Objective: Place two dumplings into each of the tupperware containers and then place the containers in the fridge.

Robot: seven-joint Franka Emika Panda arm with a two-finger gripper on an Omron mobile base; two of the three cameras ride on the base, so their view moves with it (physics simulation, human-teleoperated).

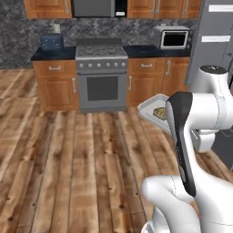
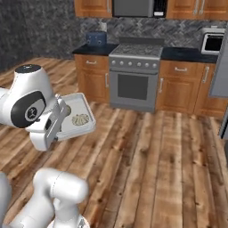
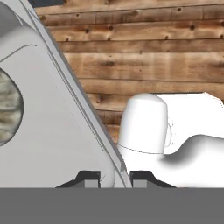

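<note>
My gripper [image 3: 114, 176] is shut on the rim of a white tupperware container [image 3: 52, 131], which it holds in the air above the wooden floor. The thin rim runs down between the two fingertips [image 3: 89, 176]. A wrinkled beige dumpling [image 3: 6, 107] lies inside the container at the left edge of the hand view. From the base, the container [image 1: 150, 108] juts out from behind my arm with the dumpling [image 1: 159, 112] in it. The right base view has the container [image 2: 80, 109] and dumpling [image 2: 80, 119] beside my hand. The grey fridge [image 1: 214, 41] stands at the far right.
A steel oven with a stove top [image 1: 101, 77] sits between wooden cabinets [image 1: 54, 84] at the back. A microwave [image 1: 173, 38] and a blue toaster [image 1: 51, 42] stand on the dark counter. Open wooden floor [image 1: 82, 164] lies between me and the cabinets.
</note>
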